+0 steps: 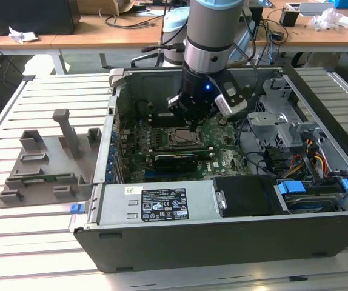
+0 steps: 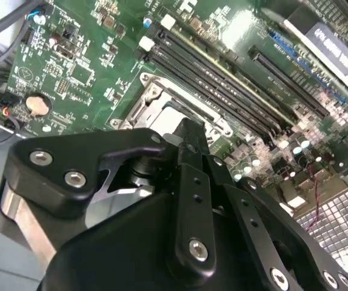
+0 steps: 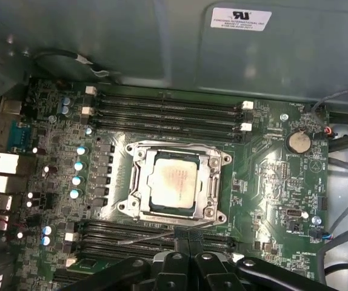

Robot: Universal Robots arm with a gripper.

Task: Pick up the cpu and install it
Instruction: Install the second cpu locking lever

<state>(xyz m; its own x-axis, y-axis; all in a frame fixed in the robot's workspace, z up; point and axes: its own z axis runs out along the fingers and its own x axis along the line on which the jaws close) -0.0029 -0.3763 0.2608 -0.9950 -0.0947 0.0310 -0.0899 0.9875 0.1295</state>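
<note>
Motherboard (image 3: 271, 182) lies flat inside the open computer case (image 1: 222, 242), which rests on the slatted counter (image 1: 46, 242). First wrist view shows the cpu (image 3: 173, 183) seated in the socket frame (image 3: 175, 182), silvery top exposed, bracket around it. In the exterior view, the arm's body hangs over the socket. Tool (image 2: 189, 142) hovers just above the socket in the second wrist view, fingers (image 2: 192, 182) drawn together with nothing between them. Grey fixture tray (image 1: 43, 163) sits on the counter beside the case, toward the exterior view's left.
</note>
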